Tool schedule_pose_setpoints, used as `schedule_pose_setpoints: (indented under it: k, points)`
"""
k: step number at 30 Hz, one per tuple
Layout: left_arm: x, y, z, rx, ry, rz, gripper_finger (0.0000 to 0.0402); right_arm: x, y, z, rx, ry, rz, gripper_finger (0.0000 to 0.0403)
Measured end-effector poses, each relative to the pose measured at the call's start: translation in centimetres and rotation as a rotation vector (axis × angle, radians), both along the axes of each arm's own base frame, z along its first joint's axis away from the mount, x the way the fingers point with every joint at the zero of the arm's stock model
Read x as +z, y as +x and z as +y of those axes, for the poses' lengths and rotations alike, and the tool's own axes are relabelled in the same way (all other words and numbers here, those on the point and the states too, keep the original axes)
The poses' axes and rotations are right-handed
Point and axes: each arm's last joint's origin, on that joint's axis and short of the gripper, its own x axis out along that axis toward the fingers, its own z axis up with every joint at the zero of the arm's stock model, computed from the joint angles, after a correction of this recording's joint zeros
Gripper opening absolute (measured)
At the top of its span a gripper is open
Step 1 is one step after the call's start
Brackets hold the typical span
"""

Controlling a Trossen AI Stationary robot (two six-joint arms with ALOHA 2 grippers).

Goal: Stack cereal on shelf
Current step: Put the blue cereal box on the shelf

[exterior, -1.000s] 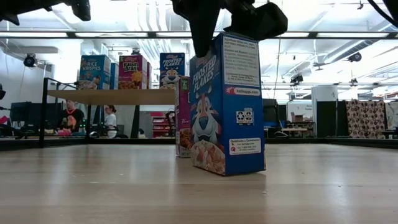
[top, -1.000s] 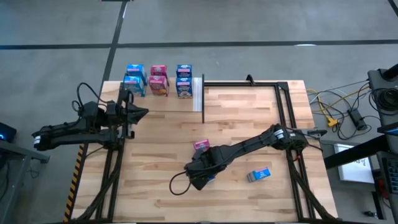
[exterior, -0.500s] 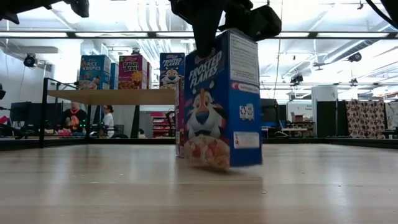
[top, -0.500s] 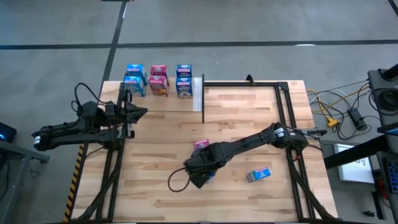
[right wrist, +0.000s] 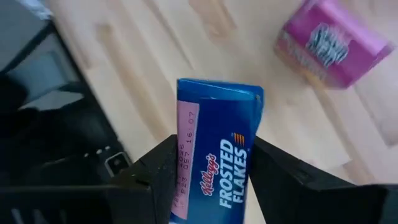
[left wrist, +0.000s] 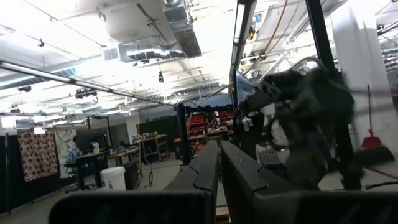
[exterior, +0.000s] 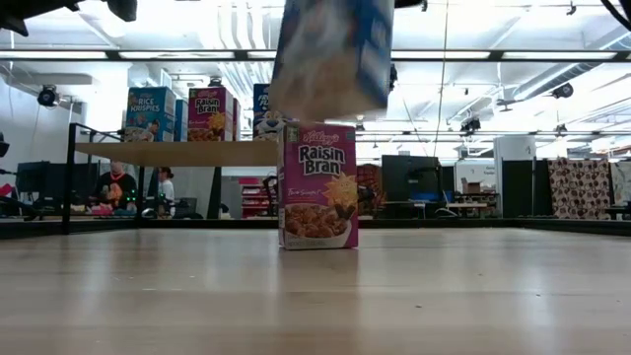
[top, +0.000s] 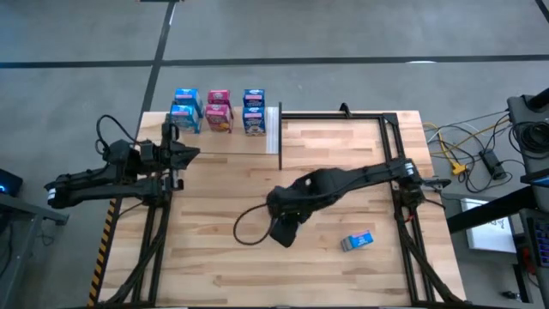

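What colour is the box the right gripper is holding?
Bright blue: the Frosted Flakes box in the right gripper, clearest in the right wrist view.

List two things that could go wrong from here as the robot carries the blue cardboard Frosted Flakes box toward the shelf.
1. The right gripper pinches the blue cardboard Frosted Flakes box only at its top edge, so the box could swing or slip out.
2. The pink cardboard Raisin Bran box stands upright just below the lifted box; a low pass might topple it.

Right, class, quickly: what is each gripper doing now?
Left gripper: shut, holding nothing.
Right gripper: shut on the Frosted Flakes box, lifted off the table.
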Motion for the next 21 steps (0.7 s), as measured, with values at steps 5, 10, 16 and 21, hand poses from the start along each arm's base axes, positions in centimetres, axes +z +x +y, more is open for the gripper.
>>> schedule_pose_setpoints:
  k: [5, 10, 16, 21]
  points:
    - [0.0, 0.0, 0.0, 0.009, 0.021, -0.001, 0.0, 3.7, -1.3, -3.0, -0.01, -0.115, -0.179, 0.0168]
    - [0.1, 0.0, 0.0, 0.009, 0.022, -0.007, 0.0, 5.7, -2.0, -6.8, -0.008, -0.234, -0.268, 0.0168]
    - [0.1, 0.0, 0.0, 0.009, 0.022, -0.007, 0.0, 6.4, -1.5, -11.2, 0.041, -0.365, -0.348, 0.0168]
    - [0.1, 0.0, 0.0, 0.009, 0.023, -0.008, 0.0, 6.4, -1.0, -14.6, 0.088, -0.468, -0.376, 0.0168]
